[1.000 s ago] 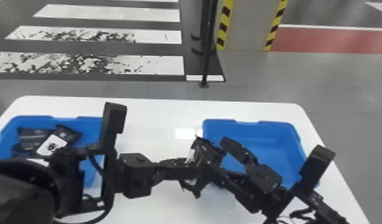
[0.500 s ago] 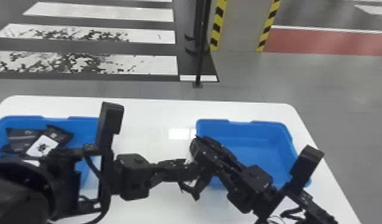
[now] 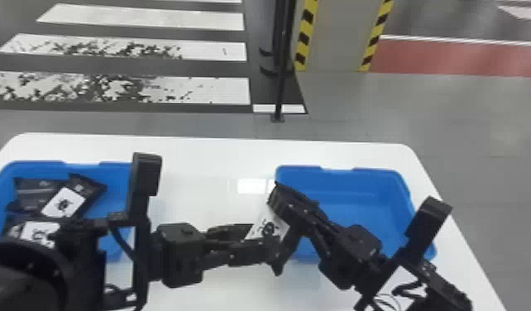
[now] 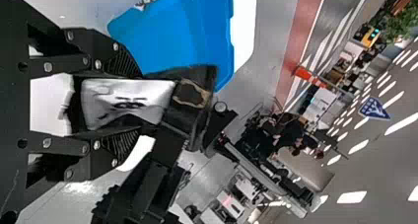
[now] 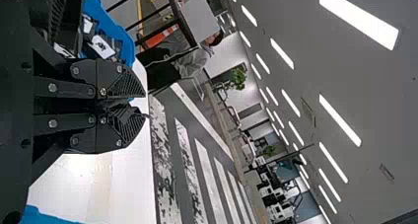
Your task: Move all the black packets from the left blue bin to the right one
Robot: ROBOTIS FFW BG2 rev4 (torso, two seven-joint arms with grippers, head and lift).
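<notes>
In the head view my left gripper (image 3: 276, 243) stands open around a black packet (image 3: 268, 226) with a white label, over the table's middle. Beside the right bin's (image 3: 351, 198) near left corner, my right gripper (image 3: 282, 199) is shut on that packet. The left wrist view has the packet (image 4: 128, 103) face-on between the spread fingers of my left gripper (image 4: 130, 104). The fingers of my right gripper (image 5: 138, 108) are together in its wrist view, with a dark edge between them. Several black packets (image 3: 64, 202) lie in the left bin (image 3: 111, 169), partly behind the left arm.
Both bins stand on a white table (image 3: 202, 153), the left arm crossing low over the left one and the gap between them. My right arm reaches past the right bin's near side. A dark post (image 3: 280, 74) rises from the floor beyond the table.
My right gripper has shut on the packet, and my left gripper's fingers have spread. The packet's white label has come into clearer view. The head view has shifted slightly.
</notes>
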